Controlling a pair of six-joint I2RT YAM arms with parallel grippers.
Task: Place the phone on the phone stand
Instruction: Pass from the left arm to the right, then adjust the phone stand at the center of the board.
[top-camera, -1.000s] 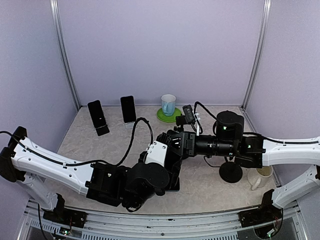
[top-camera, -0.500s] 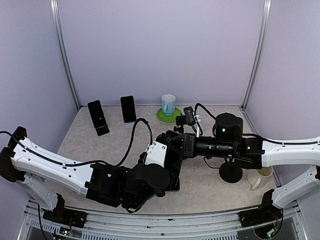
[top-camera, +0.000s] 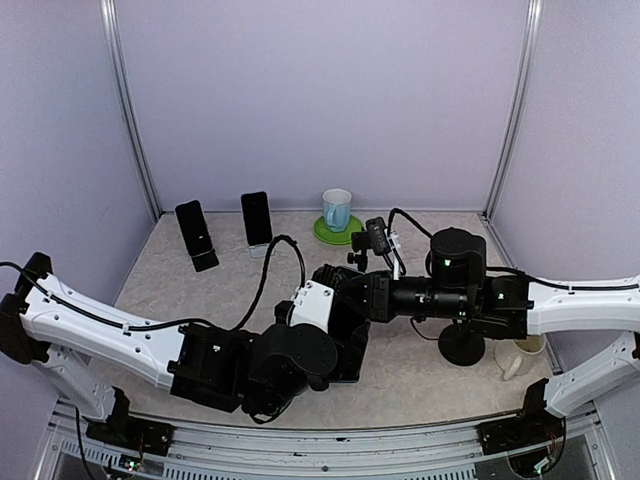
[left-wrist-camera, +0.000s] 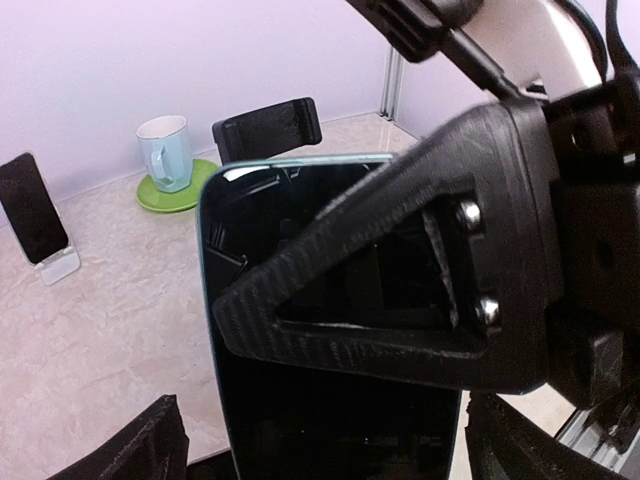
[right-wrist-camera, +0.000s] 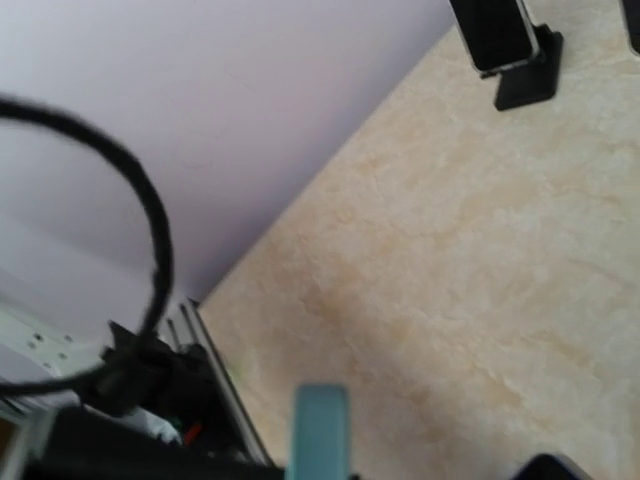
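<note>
The phone is in the air over the middle of the counter, where the two arms meet. In the left wrist view it stands almost upright, with the dark screen toward the camera and a thin teal rim around it.

The right hand comes from the right side and holds the phone. One black finger of it lies flat across the screen, and its tip reaches almost to the left rim. The other finger is behind the phone and I cannot see it. In the right wrist view only the teal edge of the phone shows, at the bottom of the picture.

The left hand is below the phone and stands wide. Its two fingers appear in the bottom corners of the left wrist view, one at each side of the phone. A gap shows at the left one, and the lower end of the phone is between them.

The phone stand, black with a round foot, is on the counter at the right, partly under the right arm and apart from the phone. At the back left, two other phones lean on their own stands. A pale blue mug is on a green saucer near the back wall.
</note>
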